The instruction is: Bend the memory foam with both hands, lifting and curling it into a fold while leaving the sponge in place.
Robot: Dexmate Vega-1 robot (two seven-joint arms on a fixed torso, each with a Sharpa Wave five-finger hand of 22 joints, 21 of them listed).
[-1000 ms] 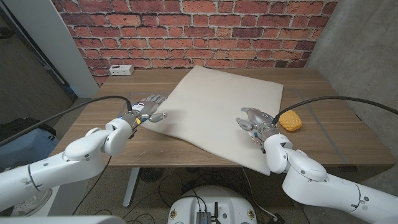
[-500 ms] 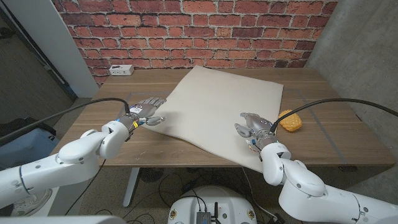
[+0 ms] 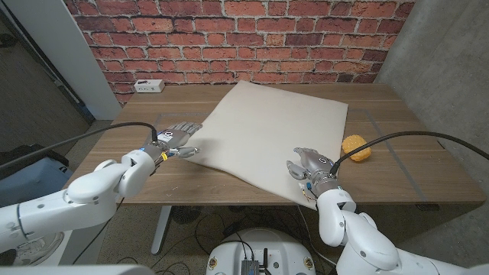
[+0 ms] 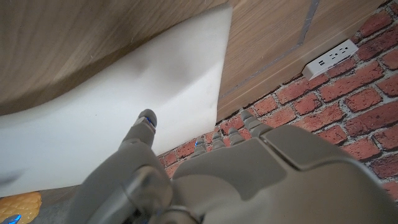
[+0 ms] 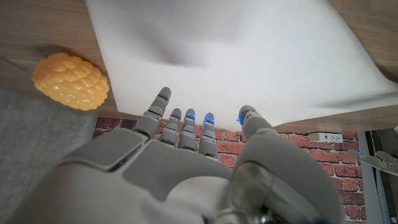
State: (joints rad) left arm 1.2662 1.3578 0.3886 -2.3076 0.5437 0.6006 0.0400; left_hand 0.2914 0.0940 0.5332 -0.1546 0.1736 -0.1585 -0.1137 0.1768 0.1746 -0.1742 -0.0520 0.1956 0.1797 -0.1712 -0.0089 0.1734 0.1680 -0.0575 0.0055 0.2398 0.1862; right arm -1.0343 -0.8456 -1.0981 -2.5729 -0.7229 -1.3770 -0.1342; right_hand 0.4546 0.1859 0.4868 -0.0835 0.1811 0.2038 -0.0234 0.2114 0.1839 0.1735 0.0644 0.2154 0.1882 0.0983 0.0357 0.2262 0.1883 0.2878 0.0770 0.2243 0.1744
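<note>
head view: brick wall behind, wooden table (image 3: 229, 172). foam (image 3: 271, 137) flat at frame centre, sponge (image 3: 357, 148) just right of it. left hand (image 3: 177, 140) at foam's left corner, right hand (image 3: 309, 169) over lower edge, both with fingers apart, empty.

left wrist view: fingers (image 4: 144, 124) reach toward foam.

right wrist view: sponge near fingers (image 5: 186, 124). risk: right hand sweeps it aside; one-sided grasp drags foam.

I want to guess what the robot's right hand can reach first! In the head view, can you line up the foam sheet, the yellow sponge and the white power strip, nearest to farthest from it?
From the right hand:
1. Memory foam: directly under the hand, at its near edge.
2. Sponge: just beyond, toward the table's right side.
3. Power strip: far back-left corner, by the brick wall.
</note>
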